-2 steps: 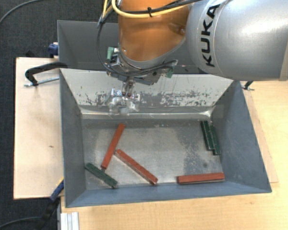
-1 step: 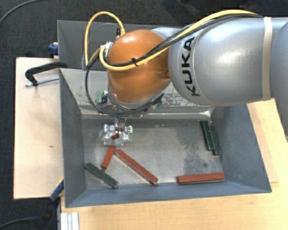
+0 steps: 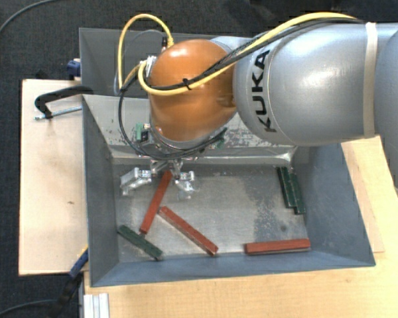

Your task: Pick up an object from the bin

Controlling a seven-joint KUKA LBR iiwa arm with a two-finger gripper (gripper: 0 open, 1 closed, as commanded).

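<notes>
In the camera view, the silver arm (image 3: 318,78) reaches in from the right, and its rounded orange wrist cover (image 3: 186,91) hangs over the far left part of the grey metal bin (image 3: 97,204). Below the cover the jaws stand open, with one metal finger (image 3: 136,179) to the left and the other to the right. They straddle the far end of a thin red-brown flat stick (image 3: 152,211) that slants towards the near left. I cannot tell whether either finger touches it.

A second red-brown stick (image 3: 189,230) runs diagonally from beside the first stick's near end towards the near wall. A third red-brown stick (image 3: 277,246) lies along the near wall on the right. A dark green stick (image 3: 139,242) sits in the near left corner. More dark green sticks (image 3: 292,189) lie together by the right wall, well apart from the jaws.
</notes>
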